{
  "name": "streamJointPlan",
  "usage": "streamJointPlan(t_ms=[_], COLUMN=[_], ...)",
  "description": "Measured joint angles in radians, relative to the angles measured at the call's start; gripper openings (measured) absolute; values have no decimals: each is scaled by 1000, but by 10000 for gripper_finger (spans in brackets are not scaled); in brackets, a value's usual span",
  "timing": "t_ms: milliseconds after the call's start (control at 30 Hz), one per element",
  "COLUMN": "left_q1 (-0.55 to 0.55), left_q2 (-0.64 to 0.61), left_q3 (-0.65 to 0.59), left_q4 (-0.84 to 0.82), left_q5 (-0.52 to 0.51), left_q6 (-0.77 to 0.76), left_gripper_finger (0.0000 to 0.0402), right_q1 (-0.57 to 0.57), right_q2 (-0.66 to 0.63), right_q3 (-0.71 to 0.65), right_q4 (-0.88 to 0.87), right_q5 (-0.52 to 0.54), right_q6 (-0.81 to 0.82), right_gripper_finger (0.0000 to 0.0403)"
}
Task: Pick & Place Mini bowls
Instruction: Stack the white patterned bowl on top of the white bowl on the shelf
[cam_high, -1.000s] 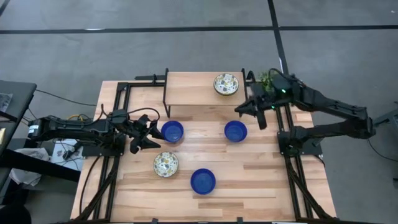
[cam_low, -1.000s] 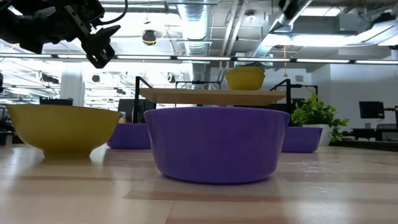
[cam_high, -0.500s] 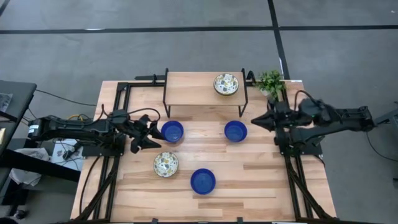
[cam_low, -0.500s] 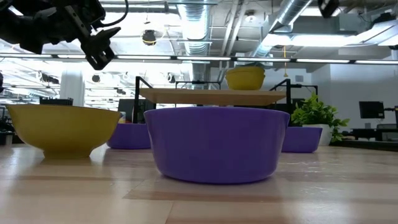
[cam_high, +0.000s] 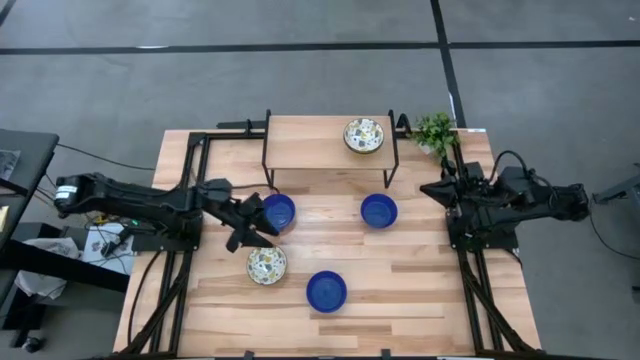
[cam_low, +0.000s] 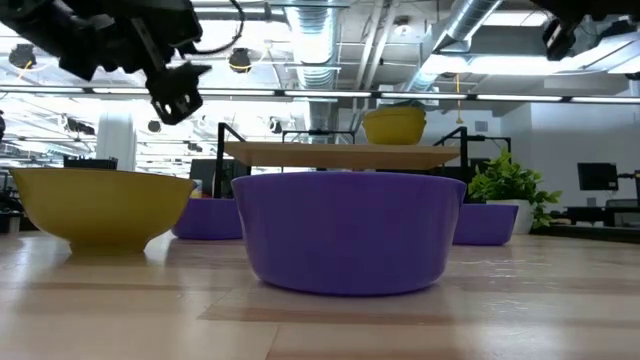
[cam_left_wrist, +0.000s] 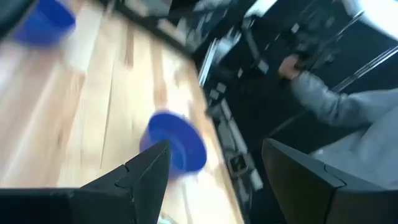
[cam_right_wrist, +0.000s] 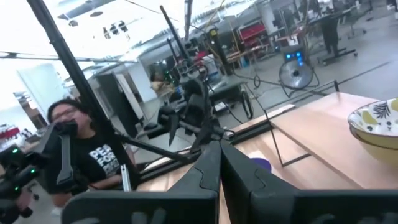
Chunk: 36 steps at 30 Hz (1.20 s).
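Three blue mini bowls stand on the table: one at the left (cam_high: 278, 212), one right of centre (cam_high: 379, 211), one near the front (cam_high: 326, 291). A patterned mini bowl (cam_high: 266, 264) stands beside the front one; another (cam_high: 364, 135) sits on the raised shelf (cam_high: 310, 148). My left gripper (cam_high: 256, 222) hovers open, level, just left of the left blue bowl (cam_left_wrist: 177, 142) and well above the table (cam_low: 176, 92). My right gripper (cam_high: 430, 190) is shut, drawn back by the table's right edge, holding nothing (cam_right_wrist: 217, 171).
A small potted plant (cam_high: 435, 130) stands at the far right corner beside the shelf's black frame. Black rails run along both table sides. A person in a dark shirt (cam_right_wrist: 84, 158) is beyond the table's left side. Bare wood lies between the bowls.
My left gripper has moved toward the table's right edge, closing in on the left blue bowl, still open. My right gripper, shut throughout, has drawn back from beside the shelf toward the table's right edge and sunk lower. No bowl has moved.
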Motion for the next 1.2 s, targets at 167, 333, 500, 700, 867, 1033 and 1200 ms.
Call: streamJointPlan(t_ms=[167,333,500,700,867,1033,1200], left_q1=[-39,-52,-52,-52,-52,-51,-51], left_q2=[110,185,213,212,207,207,207], left_q3=[87,149,163,163,163,163,163], left_q4=[-152,-273,-336,-332,-319,-317,-323], left_q5=[0,-5,-27,-26,-26,-26,-35], left_q6=[3,43,60,55,55,49,56], left_gripper_finger=[253,253,253,253,253,253,253], right_q1=[0,0,0,0,0,0,0], right_q2=[-42,-52,-49,-49,-50,-50,-50], right_q3=[-32,-42,-43,-43,-43,-42,-42], right_q4=[10,9,10,10,10,9,9], right_q5=[19,38,38,38,37,37,36], right_q6=[0,0,0,0,0,0,0], right_gripper_finger=[0,0,0,0,0,0,0])
